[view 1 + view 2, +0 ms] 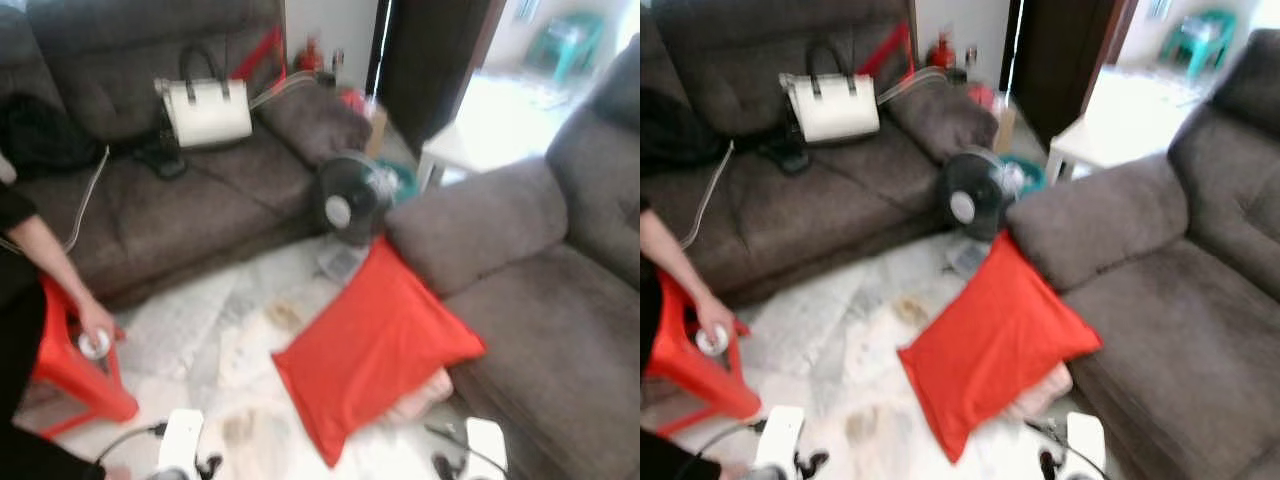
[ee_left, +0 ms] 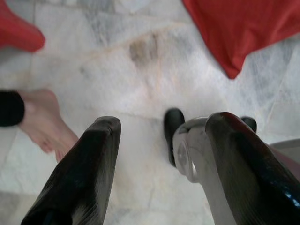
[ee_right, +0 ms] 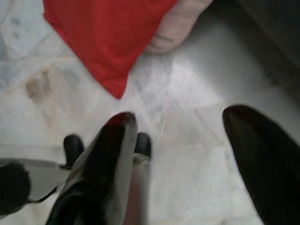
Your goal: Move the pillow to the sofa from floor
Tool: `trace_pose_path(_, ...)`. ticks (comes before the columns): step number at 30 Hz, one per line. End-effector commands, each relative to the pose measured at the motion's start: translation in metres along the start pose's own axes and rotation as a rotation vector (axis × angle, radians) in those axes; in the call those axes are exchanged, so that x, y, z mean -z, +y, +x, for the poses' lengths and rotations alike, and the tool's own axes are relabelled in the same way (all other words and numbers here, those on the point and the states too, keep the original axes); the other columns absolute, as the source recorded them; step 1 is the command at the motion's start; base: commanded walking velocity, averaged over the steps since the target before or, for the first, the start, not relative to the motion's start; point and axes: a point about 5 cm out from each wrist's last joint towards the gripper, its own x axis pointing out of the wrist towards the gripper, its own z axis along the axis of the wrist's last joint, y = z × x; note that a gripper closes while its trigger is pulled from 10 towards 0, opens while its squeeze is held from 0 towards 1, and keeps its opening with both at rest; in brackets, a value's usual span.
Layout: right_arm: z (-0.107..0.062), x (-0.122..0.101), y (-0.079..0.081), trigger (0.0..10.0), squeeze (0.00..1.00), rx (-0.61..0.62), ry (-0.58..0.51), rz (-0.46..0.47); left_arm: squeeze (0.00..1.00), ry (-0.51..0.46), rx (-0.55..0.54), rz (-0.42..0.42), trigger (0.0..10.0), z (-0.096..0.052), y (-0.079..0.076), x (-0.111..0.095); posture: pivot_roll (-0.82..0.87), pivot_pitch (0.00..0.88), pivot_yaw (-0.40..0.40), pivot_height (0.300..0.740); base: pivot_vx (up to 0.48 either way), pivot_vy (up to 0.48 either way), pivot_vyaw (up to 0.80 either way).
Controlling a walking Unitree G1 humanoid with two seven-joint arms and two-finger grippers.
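A red pillow (image 1: 375, 345) lies on the marble floor, its far corner leaning against the arm of the grey sofa (image 1: 540, 330) on the right. A pale cushion (image 1: 425, 395) peeks out under its right edge. Both arms hang low in front of me, short of the pillow. My left gripper (image 2: 159, 154) is open above bare floor, and the pillow's near corner (image 2: 234, 28) lies ahead of it. My right gripper (image 3: 183, 140) is open too, with nothing between its fingers and the pillow's corner (image 3: 105, 42) just beyond them.
A second grey sofa (image 1: 180, 200) on the left carries a white handbag (image 1: 207, 110) and dark items. A floor fan (image 1: 350, 200) stands between the sofas. At left, a person's hand (image 1: 95, 325) rests on a red stool (image 1: 70, 365); their foot (image 2: 47, 122) is near my left gripper.
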Motion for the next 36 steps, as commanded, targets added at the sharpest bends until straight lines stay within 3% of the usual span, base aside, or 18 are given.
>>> trace_pose_path(1,0.000,0.001,-0.002,10.0,0.00,0.002,0.000,-0.003,0.00,0.019,-0.007,-0.003,10.0,-0.001,0.001,0.004,0.11,0.062,-0.032,0.740,0.000,0.000,0.00)
trace_pose_path(10,-0.001,0.001,-0.002,10.0,0.00,0.011,-0.015,0.027,0.00,-0.072,-0.049,-0.004,10.0,-0.001,0.003,-0.003,0.11,0.067,-0.031,0.740,0.000,0.000,0.00)
trace_pose_path(16,-0.002,-0.009,0.000,10.0,0.00,-0.003,-0.154,0.095,0.00,-0.202,-0.080,0.049,10.0,-0.004,0.005,-0.014,0.11,0.072,-0.022,0.740,0.000,0.000,0.00)
trace_pose_path(23,-0.005,-0.018,0.000,10.0,0.00,-0.003,-0.298,0.163,0.00,-0.331,-0.128,0.023,10.0,-0.008,0.007,-0.021,0.10,0.067,-0.023,0.740,0.000,0.000,0.00)
trace_pose_path(24,-0.006,-0.020,0.000,10.0,0.00,-0.007,-0.324,0.182,0.00,-0.434,-0.129,0.034,10.0,-0.009,0.005,-0.044,0.10,0.064,-0.023,0.740,0.000,0.000,0.00)
trace_pose_path(25,-0.006,-0.020,0.000,10.0,0.00,-0.007,-0.324,0.182,0.00,-0.434,-0.129,0.034,10.0,-0.009,0.005,-0.044,0.10,0.064,-0.023,0.740,0.000,0.000,0.00)
trace_pose_path(26,-0.007,-0.021,0.000,10.0,0.00,-0.019,-0.353,0.201,0.00,-0.676,-0.124,0.065,10.0,-0.015,-0.003,-0.109,0.10,0.061,-0.024,0.740,0.000,0.000,0.00)
trace_pose_path(28,-0.012,-0.085,0.007,10.0,0.00,-0.067,-0.612,0.176,0.00,-0.845,-0.126,0.077,10.0,-0.028,-0.011,-0.147,0.10,0.053,-0.022,0.740,0.000,0.000,0.00)
trace_pose_path(30,-0.024,-0.134,0.014,10.0,0.00,-0.101,-0.817,0.152,0.00,-0.918,-0.131,0.066,10.0,-0.036,-0.011,-0.161,0.10,0.045,-0.019,0.740,0.000,0.000,0.00)
trace_pose_path(33,-0.032,-0.146,0.017,10.0,0.00,-0.101,-0.897,0.144,0.00,-0.987,-0.138,0.091,10.0,-0.045,-0.009,-0.173,0.10,0.037,-0.015,0.740,0.000,0.000,0.00)
trace_pose_path(36,-0.032,-0.146,0.017,10.0,0.00,-0.101,-0.897,0.144,0.00,-0.987,-0.138,0.091,10.0,-0.045,-0.009,-0.173,0.10,0.037,-0.015,0.740,0.000,0.000,0.00)
